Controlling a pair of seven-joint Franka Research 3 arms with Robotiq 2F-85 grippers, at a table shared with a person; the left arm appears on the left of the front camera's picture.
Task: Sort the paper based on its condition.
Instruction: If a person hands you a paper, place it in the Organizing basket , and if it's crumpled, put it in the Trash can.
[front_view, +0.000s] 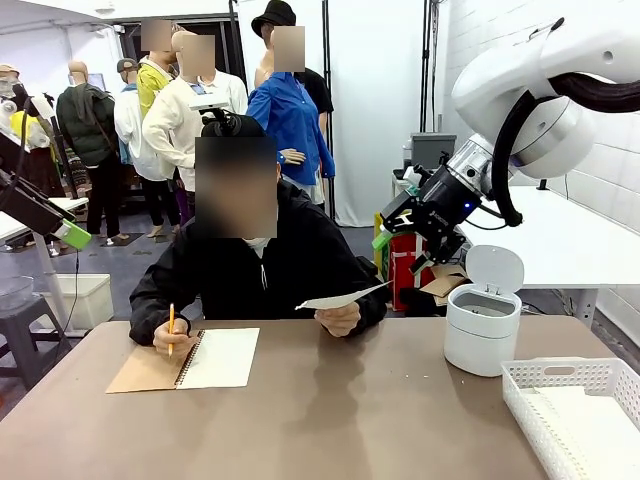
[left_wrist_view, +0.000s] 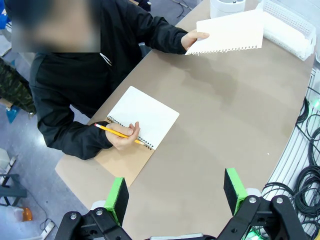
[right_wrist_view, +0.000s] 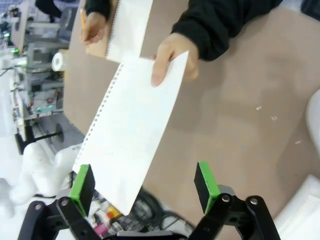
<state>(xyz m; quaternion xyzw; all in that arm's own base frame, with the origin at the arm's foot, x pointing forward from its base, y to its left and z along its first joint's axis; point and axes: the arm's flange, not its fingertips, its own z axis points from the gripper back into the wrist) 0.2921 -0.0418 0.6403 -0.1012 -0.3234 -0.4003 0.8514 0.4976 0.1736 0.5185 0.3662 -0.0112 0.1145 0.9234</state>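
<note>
Paper (front_view: 342, 296) — 1 white sheet with a torn, perforated edge — is held up above the brown table (front_view: 330, 420) in a person's hand (front_view: 340, 318), near the middle of the far side. From the right wrist view the sheet slopes down toward that camera, its lower corner lying between the 2 green pads, though whether it touches them I cannot tell.

Going left to right in the front view: at the far left edge a dark arm link with a green pad pokes in. The left gripper (left_wrist_view: 175, 192), seen from its own wrist camera, stands released with its 2 fingers wide apart over bare tabletop, holding nothing. Next comes the spiral notebook (front_view: 185, 360), lying open on the table with its brown cover folded out and a blank white page up; the person's other hand (front_view: 168, 338) rests on it holding a yellow pencil (front_view: 171, 328).

Past the held sheet, the right gripper (front_view: 400, 250) hangs in the air just beside the sheet's raised end — jaws spread, nothing grasped. Below it a small white bin (front_view: 483, 325) stands on the table with its lid tipped up. At the right edge sits a white lattice basket (front_view: 575, 410).
</note>
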